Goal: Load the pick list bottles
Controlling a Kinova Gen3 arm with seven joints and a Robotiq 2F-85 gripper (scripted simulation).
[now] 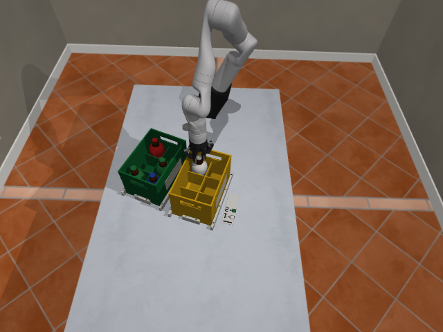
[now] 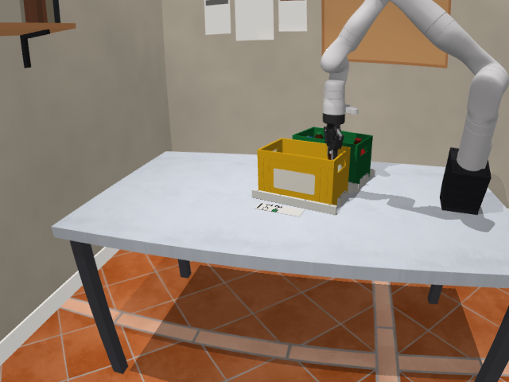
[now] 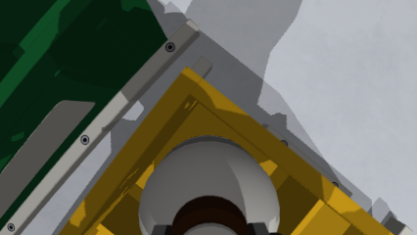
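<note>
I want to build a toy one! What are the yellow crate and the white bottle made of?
The yellow crate looks like moulded plastic: one even matte colour, thin divider walls, cut-out handle slots. The white bottle held in the gripper looks smooth and slightly glossy, with soft shading over its round shoulder; it could be plastic or glazed ceramic, hard to say. Its cap looks dark brown.
</note>
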